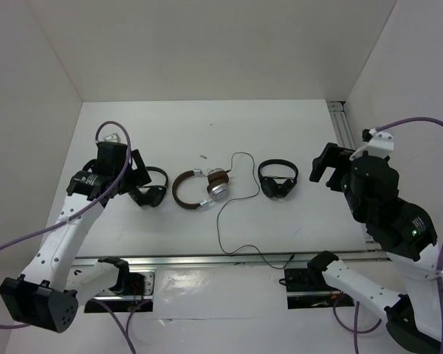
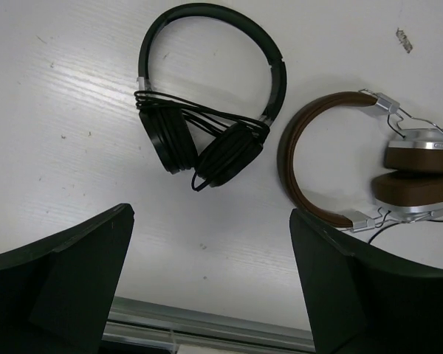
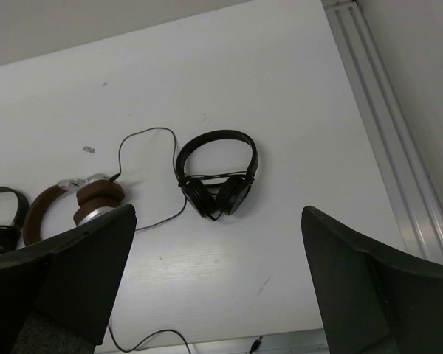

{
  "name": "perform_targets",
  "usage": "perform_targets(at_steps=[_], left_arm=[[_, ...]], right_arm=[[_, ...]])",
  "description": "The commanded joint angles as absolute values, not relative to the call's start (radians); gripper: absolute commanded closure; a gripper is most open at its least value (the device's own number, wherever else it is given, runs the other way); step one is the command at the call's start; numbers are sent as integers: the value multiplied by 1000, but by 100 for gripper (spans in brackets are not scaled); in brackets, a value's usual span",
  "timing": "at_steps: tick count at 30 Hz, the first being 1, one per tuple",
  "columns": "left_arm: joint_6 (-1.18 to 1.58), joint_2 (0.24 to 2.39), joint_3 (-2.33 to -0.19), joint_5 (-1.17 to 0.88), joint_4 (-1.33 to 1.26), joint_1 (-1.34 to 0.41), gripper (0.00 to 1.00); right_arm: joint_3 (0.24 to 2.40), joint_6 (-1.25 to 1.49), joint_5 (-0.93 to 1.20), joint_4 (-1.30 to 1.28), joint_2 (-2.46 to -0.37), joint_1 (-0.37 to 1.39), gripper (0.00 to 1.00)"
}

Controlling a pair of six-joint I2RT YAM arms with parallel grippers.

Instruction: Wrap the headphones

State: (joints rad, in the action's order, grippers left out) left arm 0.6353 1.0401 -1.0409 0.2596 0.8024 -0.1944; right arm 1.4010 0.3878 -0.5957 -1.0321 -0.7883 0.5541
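**A:** Where are the headphones [image 1: 203,190] now?

**B:** They lie flat in the middle of the table [image 1: 170,118], between two black pairs. The brown band is on the left and the two silver cups are folded together on the right. The cable [image 1: 223,217] leaves the cups, makes a loop to the far side, then runs loose toward the near edge. The plug [image 1: 289,258] rests beside the metal rail [image 1: 207,259] there.

**A:** So which step is in hand?

**B:** I judge it is the very beginning. No part of the cable is wound around the headphones yet.

**A:** And the arms?

**B:** The left gripper [image 2: 210,221] hangs over the left black pair [image 1: 149,188], fingers spread wide, nothing between them. The right gripper [image 1: 325,171] is at the right of the right black pair [image 1: 278,179], also wide open and holding nothing.

**A:** What does the next move ask for?

**B:** I think one gripper must come over the headphones and hold the band or cups steady, while the other picks the cable. The cable is thin and flat on the table, so the pinch must be low and exact. The left black pair is close, so it may get bumped.

**A:** Any box or tray?

**B:** I see none. Both black pairs seem to carry their own cable wound across the cups.
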Motion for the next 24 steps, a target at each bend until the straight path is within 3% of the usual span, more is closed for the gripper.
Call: perform_targets(at_steps=[1,7,16,21,24], left_arm=[[627,1006,-1054,229,764,-204,0],[555,1034,-1054,82,715,-251,0],[575,1167,-1155,54,704,-334,0],[609,1319,-1206,-40,666,-357,10],[609,1443,-1262,-26,640,-400,10]], right_arm=[[1411,381,-623,-951,-750,561,0],[1391,370,-620,-930,-730,561,0],[1309,370,-491,-881,-758,561,0],[1236,370,-410,-799,-747,561,0],[1224,361,-362,-788,-771,561,0]])
